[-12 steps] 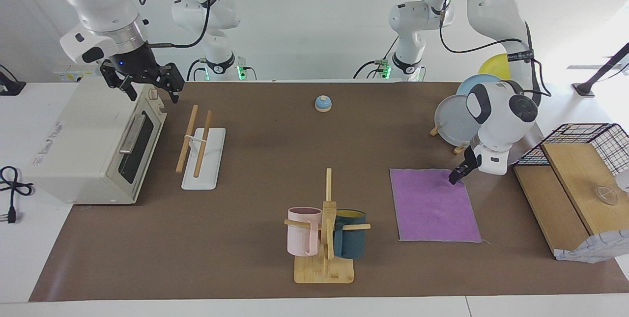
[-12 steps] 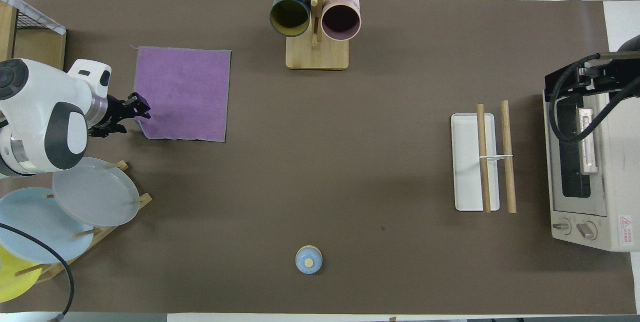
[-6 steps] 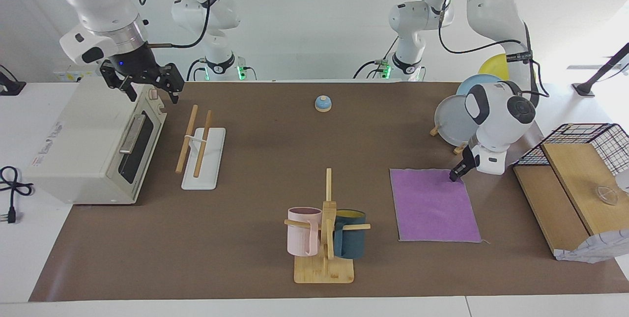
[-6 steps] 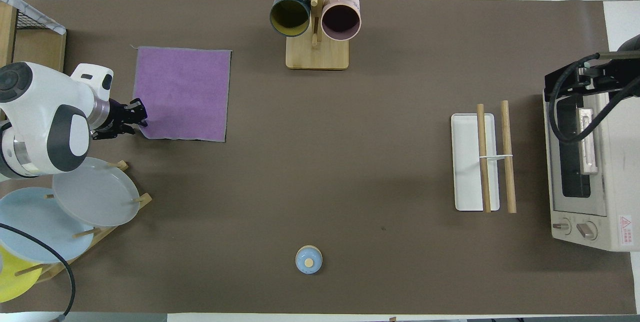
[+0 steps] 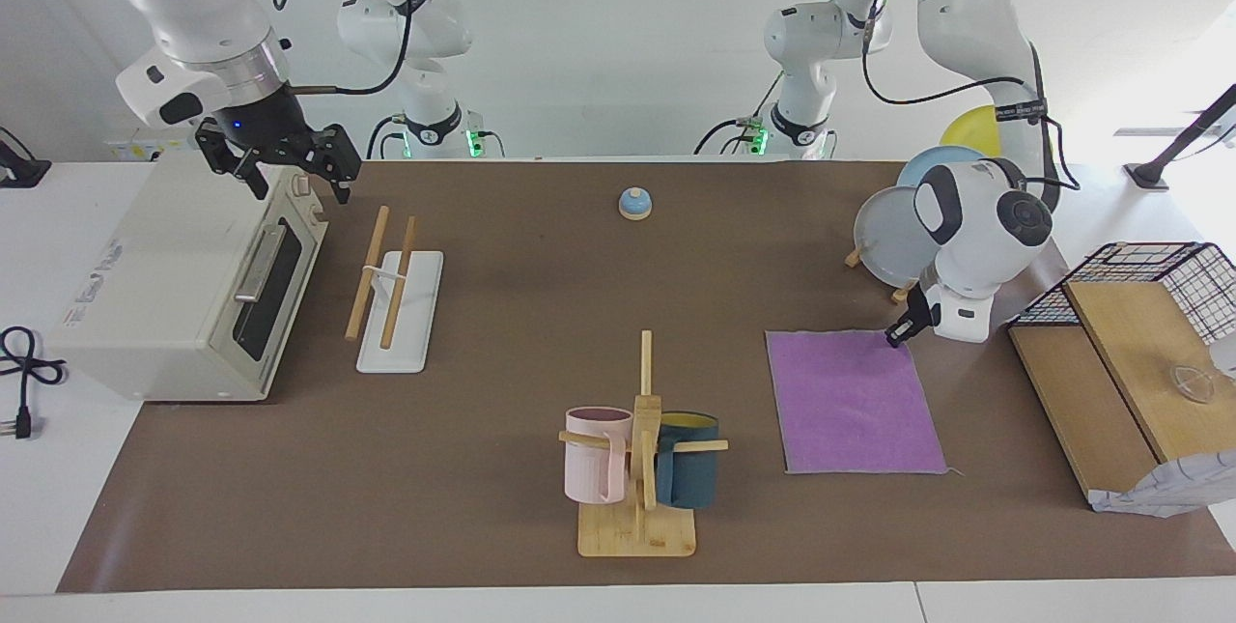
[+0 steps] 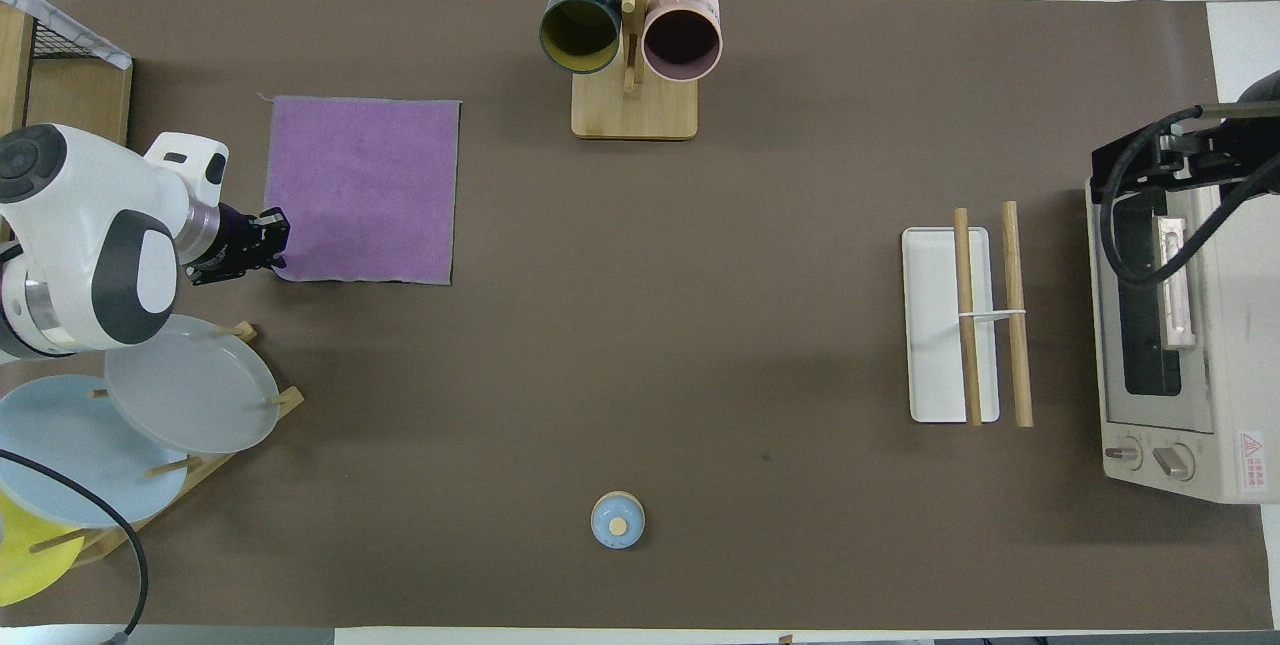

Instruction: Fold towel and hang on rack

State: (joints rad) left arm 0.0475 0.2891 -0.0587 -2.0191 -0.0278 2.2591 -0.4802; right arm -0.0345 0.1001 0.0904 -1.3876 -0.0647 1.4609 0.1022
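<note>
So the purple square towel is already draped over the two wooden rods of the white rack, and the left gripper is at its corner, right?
Not draped: the facing view shows the purple square towel lying flat and unfolded on the brown mat, at the left arm's end, apart from the white-based rack with two wooden rods. The left gripper is at its corner.

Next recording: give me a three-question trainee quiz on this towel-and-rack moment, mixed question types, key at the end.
1. True or false: the towel already hangs on the rack.
2. Which end effector is at the towel's corner?
A. left end effector
B. right end effector
3. Fill in: the right end effector is over the ____.

Key:
1. False; the towel lies flat and unfolded, purple face up, at the left arm's end of the table.
2. A
3. toaster oven
</note>
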